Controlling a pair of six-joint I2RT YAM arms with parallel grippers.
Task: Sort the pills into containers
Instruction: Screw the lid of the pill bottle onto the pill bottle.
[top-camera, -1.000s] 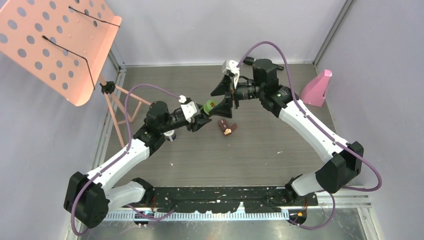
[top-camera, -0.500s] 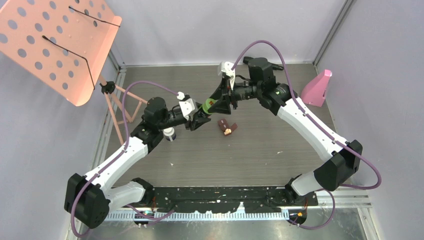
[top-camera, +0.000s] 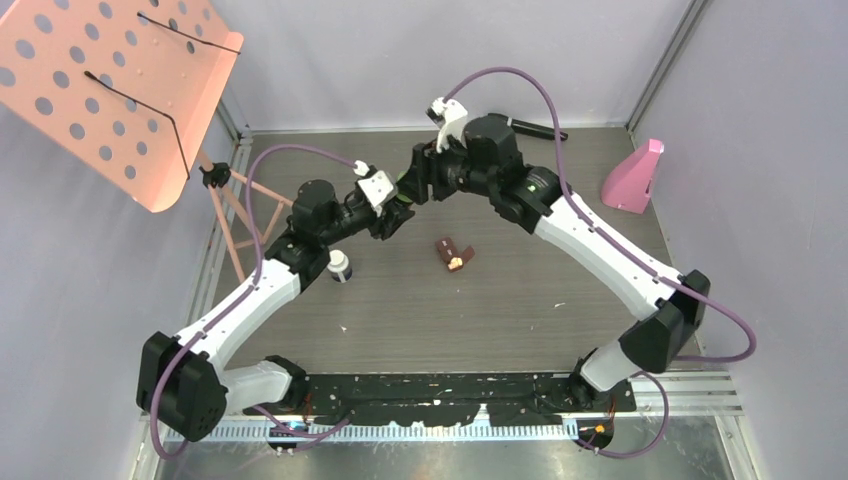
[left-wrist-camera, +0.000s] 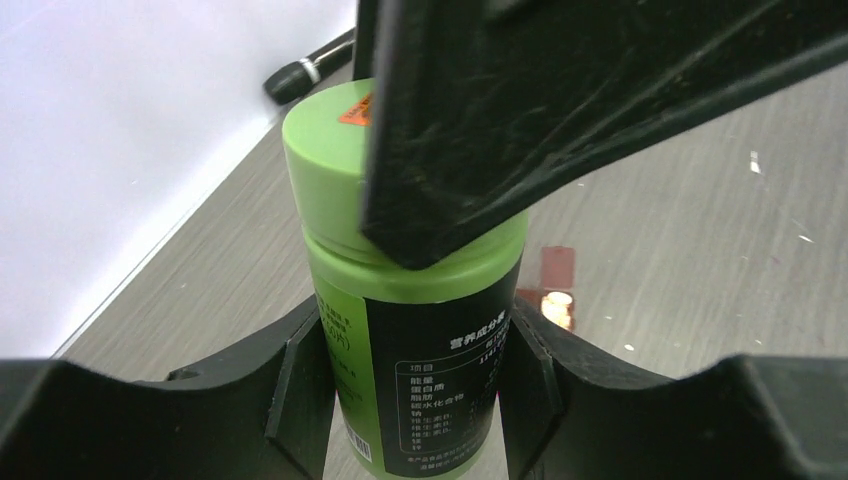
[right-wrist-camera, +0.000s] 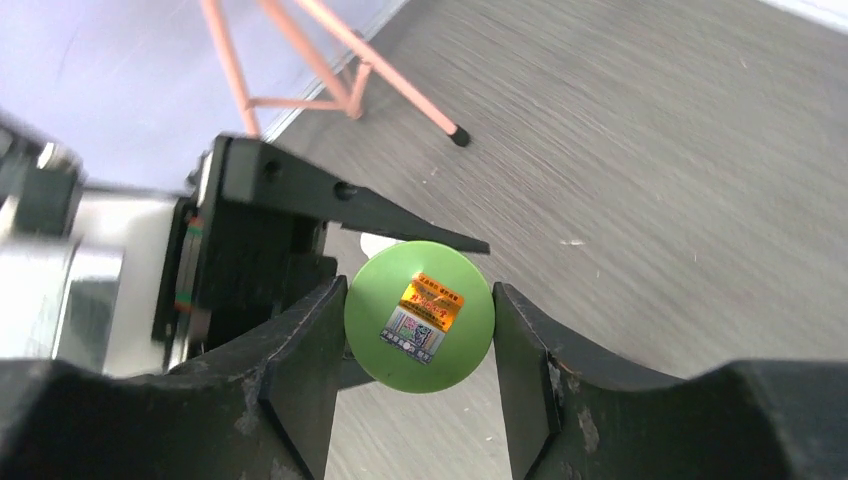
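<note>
From above, the left tool and the right tool meet tip to tip over the far middle of the desk. A white bottle with a white cap stands on the desk just beside the left arm. A small brown case lies near the middle, apart from both tools. A pink perforated stand fills the far left corner, and a black microphone lies by the back wall.

The left wrist view shows the left tool clenched on the body of a green bottle — its fingers press the dark label from both sides. One finger of the right tool crosses the green lid. The brown case sits on the desk beyond the bottle.

The right wrist view meets the lid end-on, an orange sticker on its top. The right tool grasps it — a finger touches the rim on either side. The left tool shows just behind the lid, and the stand's pink legs rest on the desk farther off.
</note>
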